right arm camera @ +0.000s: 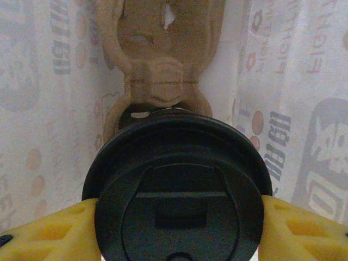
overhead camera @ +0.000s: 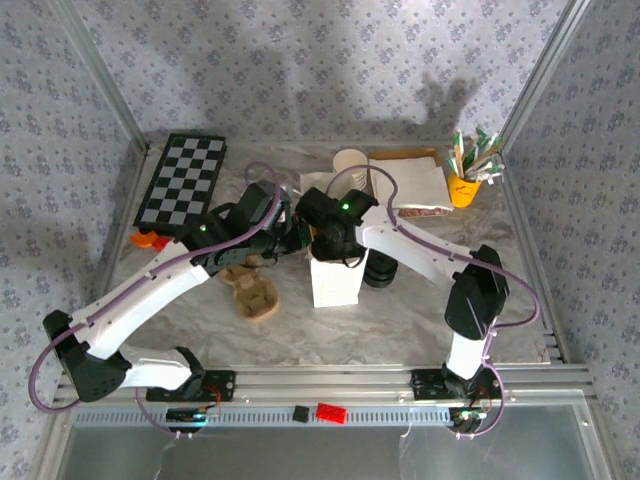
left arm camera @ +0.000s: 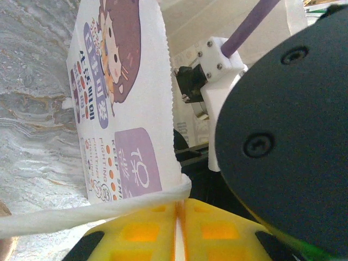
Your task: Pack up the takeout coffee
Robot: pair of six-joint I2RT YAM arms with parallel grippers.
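We see the right gripper (right arm camera: 176, 209) clamped on the takeout coffee (right arm camera: 176, 163), a yellow finger (right arm camera: 49, 231) pressed to each side of the round black lid. The cup hangs inside the white paper bag (overhead camera: 336, 283); printed bag walls rise on both sides of it in the right wrist view. A brown pulp piece (right arm camera: 157, 65) lies beyond the cup, deeper in the bag (looks like a cup carrier, we can't be sure).

The left gripper (left arm camera: 176, 220) has its jaws together, pinching a white paper strip (left arm camera: 81, 213) at the bag's top edge (handle or rim, we can't tell which). From above, the bag stands upright mid-table, with both wrists meeting over its open top.

Around it we note:
- a brown pulp cup carrier (overhead camera: 254, 295) just left of the bag
- a stack of black lids (overhead camera: 380, 270) just right of the bag
- a stack of white cups (overhead camera: 350, 160) behind the bag
- white napkins (overhead camera: 415, 178) behind the bag
- a yellow cup of sachets (overhead camera: 464, 186) at far right
- a checkerboard (overhead camera: 185, 180) at far left
- an orange object (overhead camera: 145, 238) by the checkerboard's near corner
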